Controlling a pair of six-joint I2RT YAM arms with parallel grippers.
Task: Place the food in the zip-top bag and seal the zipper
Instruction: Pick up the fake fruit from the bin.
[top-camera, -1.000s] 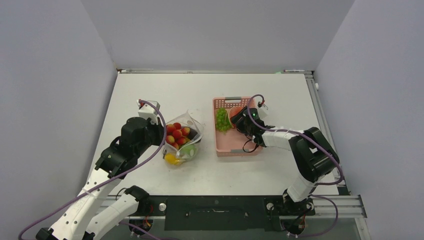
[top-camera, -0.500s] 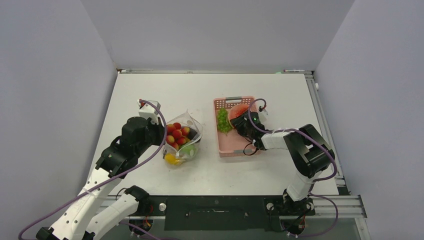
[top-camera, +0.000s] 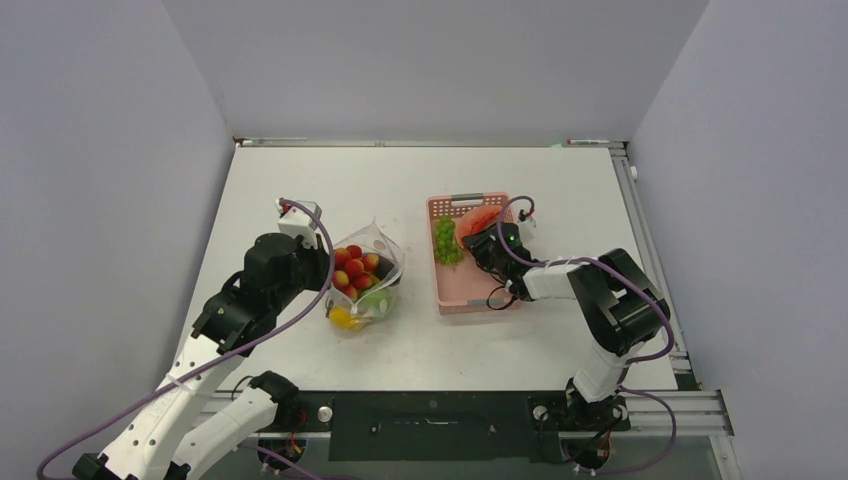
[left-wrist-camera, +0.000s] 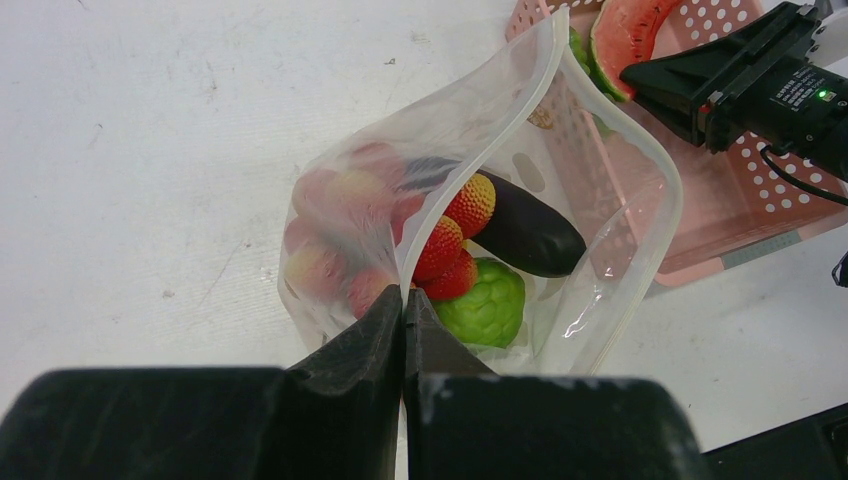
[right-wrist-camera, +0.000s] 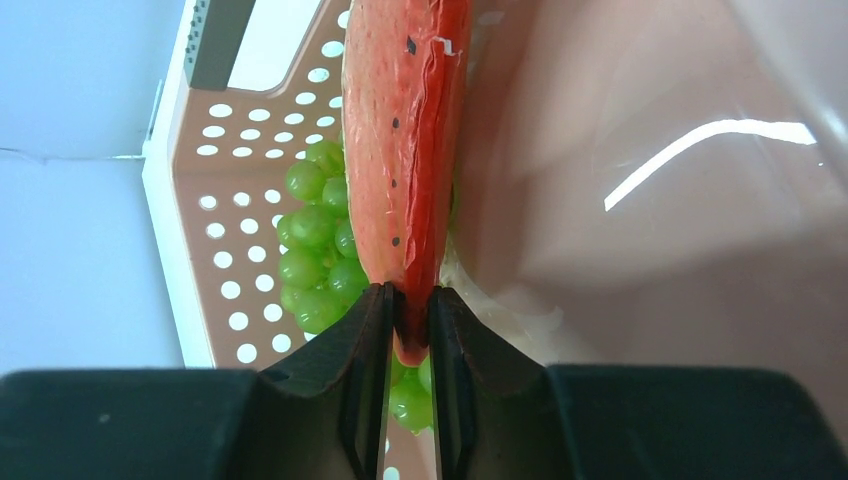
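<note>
Top view: bag (top-camera: 366, 276) sits left of centre on the table (top-camera: 340, 180), mouth open towards the basket (top-camera: 470, 290). Left gripper (top-camera: 328, 272) is at the bag's near-left rim. Right gripper (top-camera: 474, 234) is down inside the basket at a watermelon slice (top-camera: 482, 217), with grapes (top-camera: 445, 240) just beside it. So most of the food is bagged and two items are left in the basket.

Left wrist view: left jaws are clamped flat on the bag's rim film, propping the mouth open. Inside are an eggplant (left-wrist-camera: 525, 236), round red-and-yellow lychee-like fruits and a bumpy green fruit (left-wrist-camera: 486, 306), with more red fruit behind the film. The zipper (left-wrist-camera: 668, 180) runs round the gaping mouth, unsealed. The film is thin, soft and slick, so it will likely sag or slip if the pinch loosens. Best to hold it on the stiffer zip strip, not the bare film.

Right wrist view: right jaws are pinched on the thin lower tip of the slice, which stands on edge against the grapes. The slice looks like light, rigid, smooth plastic. With a grip this near one end it may swing or slide out during the lift, and a hold nearer the middle would be safer. The grapes look like a knobbly cluster, probably best grasped across the bunch.
</note>
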